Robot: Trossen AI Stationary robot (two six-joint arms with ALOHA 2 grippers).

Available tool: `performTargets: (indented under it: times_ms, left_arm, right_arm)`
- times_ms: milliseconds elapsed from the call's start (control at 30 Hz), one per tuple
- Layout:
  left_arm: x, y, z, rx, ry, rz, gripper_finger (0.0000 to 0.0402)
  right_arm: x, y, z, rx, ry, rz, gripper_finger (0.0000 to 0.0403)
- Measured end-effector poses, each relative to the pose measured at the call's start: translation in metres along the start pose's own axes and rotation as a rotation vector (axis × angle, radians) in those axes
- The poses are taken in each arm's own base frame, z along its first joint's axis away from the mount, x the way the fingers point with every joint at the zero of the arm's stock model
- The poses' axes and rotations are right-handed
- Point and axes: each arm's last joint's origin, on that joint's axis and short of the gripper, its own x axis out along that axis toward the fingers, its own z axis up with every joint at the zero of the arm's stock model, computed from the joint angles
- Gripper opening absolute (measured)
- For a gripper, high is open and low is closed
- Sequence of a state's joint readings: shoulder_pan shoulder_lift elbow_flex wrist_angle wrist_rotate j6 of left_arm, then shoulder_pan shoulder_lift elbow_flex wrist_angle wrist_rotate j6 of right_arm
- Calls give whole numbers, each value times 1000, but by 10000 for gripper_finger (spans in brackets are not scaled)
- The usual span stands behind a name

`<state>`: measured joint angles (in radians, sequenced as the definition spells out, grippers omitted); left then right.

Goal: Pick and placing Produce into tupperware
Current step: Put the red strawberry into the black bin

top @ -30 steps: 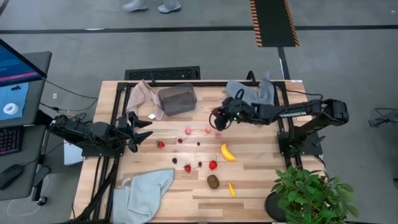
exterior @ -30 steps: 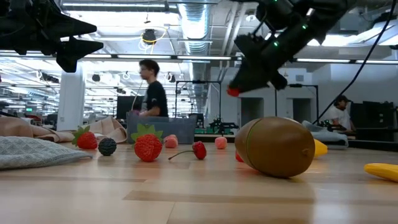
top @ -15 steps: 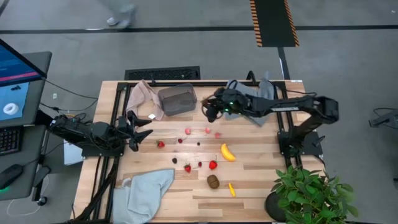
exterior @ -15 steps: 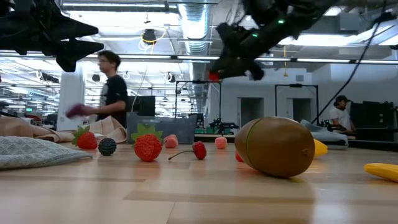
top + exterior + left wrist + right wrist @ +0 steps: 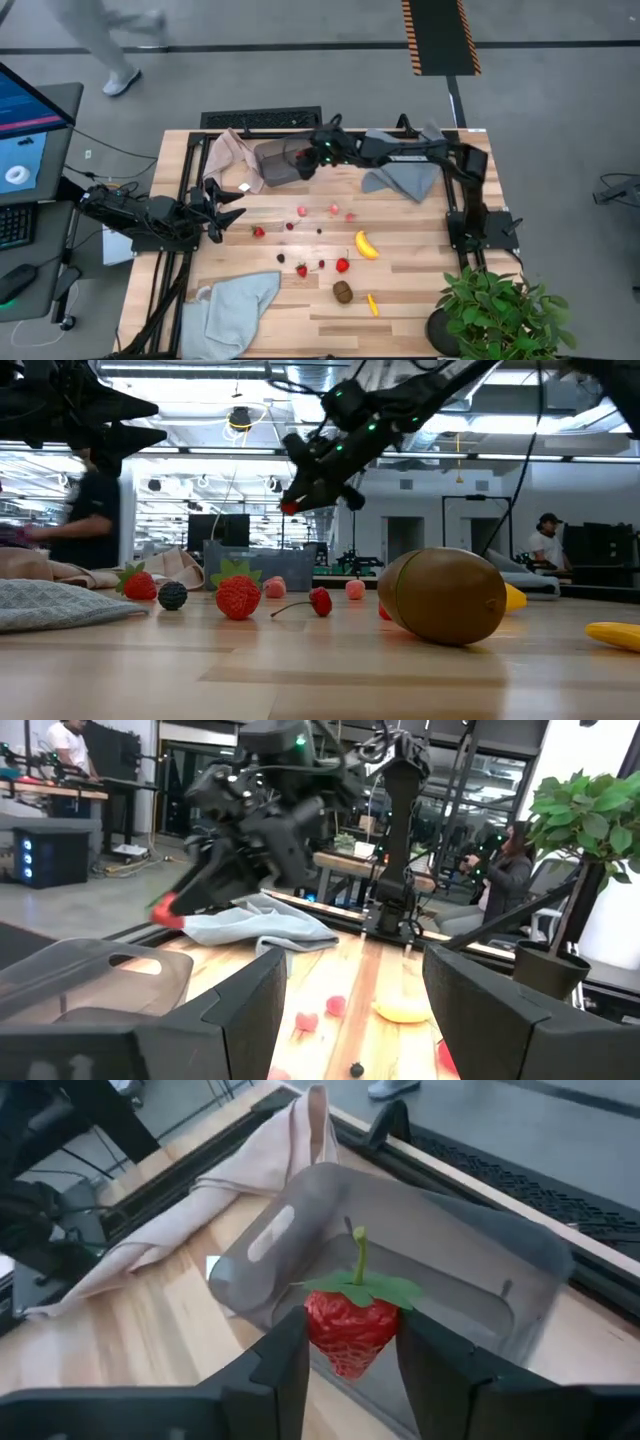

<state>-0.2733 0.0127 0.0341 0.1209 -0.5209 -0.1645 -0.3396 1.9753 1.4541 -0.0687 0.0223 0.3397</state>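
Observation:
My right gripper (image 5: 299,158) hangs above the translucent grey tupperware (image 5: 272,166) at the table's far side, shut on a red strawberry (image 5: 349,1323). The low view shows that strawberry (image 5: 289,507) well above the table. More produce lies on the wood: strawberries (image 5: 342,265), pink berries (image 5: 302,210), a banana (image 5: 367,244), a kiwi (image 5: 343,291) and a small yellow piece (image 5: 373,304). My left gripper (image 5: 232,208) waits open at the table's left edge, touching nothing. My right gripper pinches the strawberry's red body (image 5: 325,1325) between its two fingers (image 5: 283,1365), one on each side. The fingers slant down, reaching in from the table's right. The berry hangs clear over the tupperware's open top, green cap and stem (image 5: 358,1260) pointing away from the wrist.
A beige-pink cloth (image 5: 228,155) lies against the tupperware's left side. Grey-blue cloths lie at the far right (image 5: 405,172) and near left (image 5: 240,305). A potted plant (image 5: 500,310) stands at the near right corner. A person (image 5: 95,30) walks beyond the far edge.
My right gripper has carried the strawberry from above the table's middle toward the far left, at about the same height, and now stands over the tupperware. The person beyond the table has walked leftward.

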Motion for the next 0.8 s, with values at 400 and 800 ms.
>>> performTargets:
  times_ms: [400, 800]
  left_arm:
    - [0, 0, 0, -12, 5, 0, 226]
    - [0, 1, -3, 2, 30, 5, 226]
  right_arm:
    - [27, -6, 6, -21, 47, 21, 214]
    - [-12, 10, 27, -85, 26, 47, 249]
